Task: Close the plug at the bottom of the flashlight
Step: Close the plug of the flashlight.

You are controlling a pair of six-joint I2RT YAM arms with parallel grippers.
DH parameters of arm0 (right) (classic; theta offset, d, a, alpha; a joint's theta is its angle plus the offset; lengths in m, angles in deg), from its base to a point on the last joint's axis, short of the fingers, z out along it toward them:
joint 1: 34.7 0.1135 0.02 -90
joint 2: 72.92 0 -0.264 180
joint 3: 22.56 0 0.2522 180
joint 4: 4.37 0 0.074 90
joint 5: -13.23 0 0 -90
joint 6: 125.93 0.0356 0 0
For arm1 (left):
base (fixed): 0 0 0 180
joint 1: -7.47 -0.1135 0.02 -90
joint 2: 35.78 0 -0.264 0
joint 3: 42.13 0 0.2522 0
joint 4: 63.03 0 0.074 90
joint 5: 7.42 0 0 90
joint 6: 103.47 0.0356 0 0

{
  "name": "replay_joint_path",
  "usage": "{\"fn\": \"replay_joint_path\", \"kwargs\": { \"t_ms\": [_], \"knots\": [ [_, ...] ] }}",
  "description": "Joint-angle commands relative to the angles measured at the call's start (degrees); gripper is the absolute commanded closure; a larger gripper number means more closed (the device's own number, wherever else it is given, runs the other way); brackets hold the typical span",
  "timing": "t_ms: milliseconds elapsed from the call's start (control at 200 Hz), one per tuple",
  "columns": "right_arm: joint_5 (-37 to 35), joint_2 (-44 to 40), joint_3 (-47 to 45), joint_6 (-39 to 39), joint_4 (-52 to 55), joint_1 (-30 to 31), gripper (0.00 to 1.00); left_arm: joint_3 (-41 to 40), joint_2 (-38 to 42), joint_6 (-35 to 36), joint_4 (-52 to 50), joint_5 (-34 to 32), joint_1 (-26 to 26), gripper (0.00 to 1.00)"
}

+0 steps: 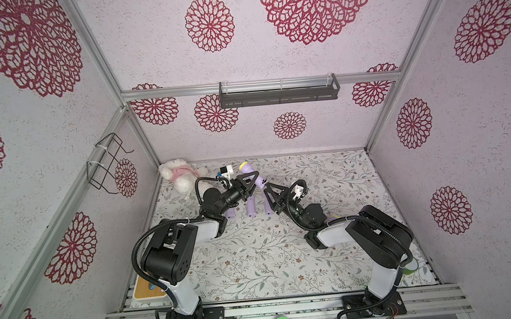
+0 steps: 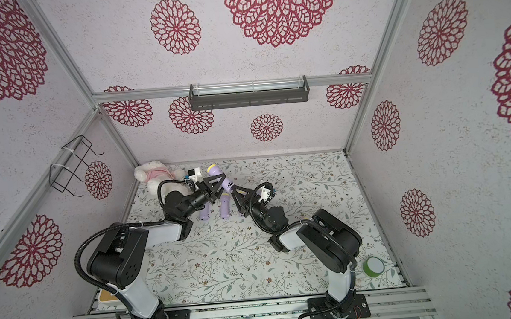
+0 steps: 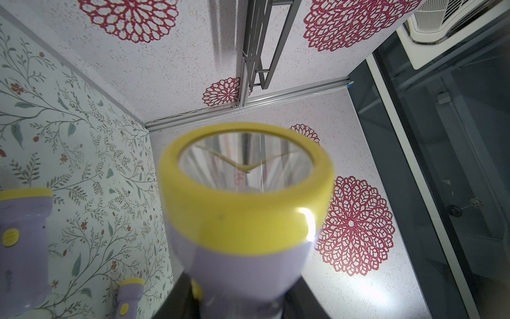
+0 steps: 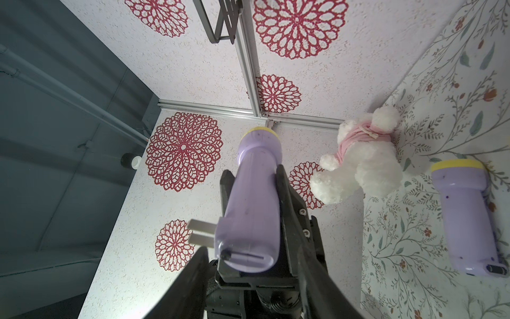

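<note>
Top views, both, largest thing first: what have you got? (relief)

My left arm point(image 1: 174, 250) and right arm point(image 1: 375, 235) reach in over the counter point(image 1: 256, 260); spare flashlights point(image 1: 250, 205) lie on it beneath the work; my left tool point(image 1: 253, 179) is clamped on the raised flashlight point(image 1: 259, 181), up near its yellow-rimmed head; the right tool point(image 1: 268, 186) sits at the other end. (me)

Which way does it lie? (relief)

Long axis slants from the head, far back and on the left arm's side, to the base, which points at the right tool; so the right arm is nearer the plug; in the right wrist view the prongs point(image 4: 200, 232) stick out sideways from the base, side by side, just beside that tool's near jaw; I judge they must swing back flat against the body. (me)

Right tool's state? (relief)

Jaws partly apart, straddling the base; gripping nothing that I can see; whether one touches the prongs I cannot tell. (me)

Anything hidden? (relief)

Hinge out of sight; in both top views the prongs are too small to make out; the left wrist view gives only the lens point(image 3: 245, 163), blurred. (me)
</note>
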Motion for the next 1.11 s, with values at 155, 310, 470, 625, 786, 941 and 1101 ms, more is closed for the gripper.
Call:
{"fn": "replay_joint_path", "kwargs": {
  "t_ms": [155,310,470,625,786,941,1101],
  "knots": [
    [-0.27,0.55,1.71,0.68,-5.46,0.50,0.51,0.19,-0.90,-1.23,3.44,0.28,0.30,1.00],
    [-0.56,0.96,1.59,1.12,-6.19,0.68,0.52,0.19,-0.93,-1.34,3.68,0.30,0.30,1.00],
    [-0.59,1.26,1.88,1.48,-6.65,0.76,0.54,0.27,-1.01,-1.36,3.74,0.29,0.30,1.00],
    [-1.03,1.28,1.65,1.55,-6.84,0.77,0.56,0.28,-1.10,-1.49,3.98,0.39,0.41,1.00],
    [-1.37,1.41,1.68,1.52,-7.08,0.77,0.57,0.37,-1.29,-1.55,4.06,0.47,0.53,1.00],
    [-1.20,1.39,1.95,1.48,-7.03,0.77,0.59,0.54,-1.36,-1.80,4.46,0.77,0.71,1.00],
    [-1.38,1.38,2.11,1.57,-7.19,0.77,0.59,0.71,-1.59,-1.89,4.74,0.98,0.99,1.00]
  ]
}}
